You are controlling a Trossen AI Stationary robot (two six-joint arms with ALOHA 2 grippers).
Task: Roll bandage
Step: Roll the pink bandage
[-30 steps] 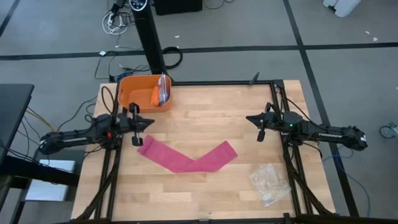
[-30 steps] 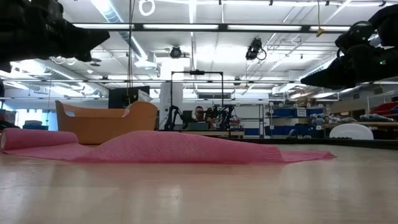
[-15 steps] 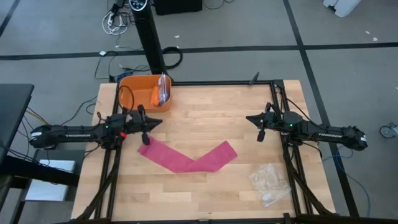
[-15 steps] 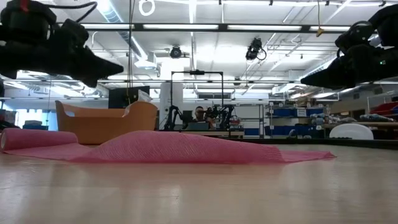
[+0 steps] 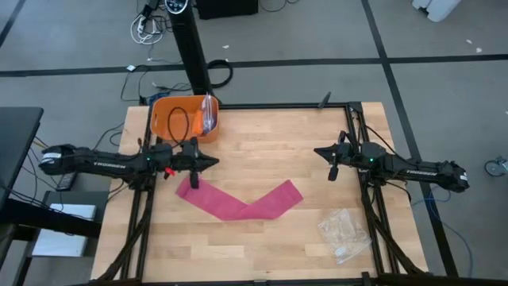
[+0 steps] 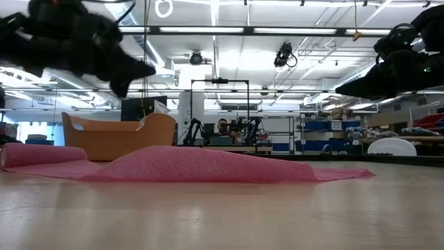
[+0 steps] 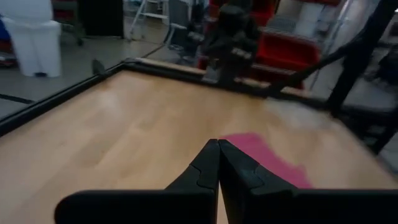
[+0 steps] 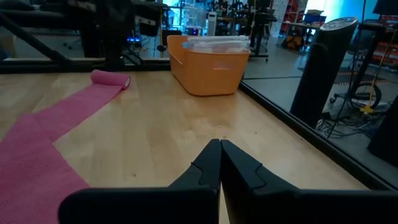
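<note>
Bandage (image 5: pixel 240 202) lies almost fully unrolled in a V on the surface, only its end by the left claw (image 5: pixel 205 162) rolled; left and right claw (image 5: pixel 325 151) clenched empty

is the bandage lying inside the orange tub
No, the bandage lies flat on the wooden table in a V shape, in front of and apart from the orange tub.

left arm (image 6: pixel 76 38) motion-blurred in low view, orange tub (image 5: pixel 184 117) contents indistinct
</note>
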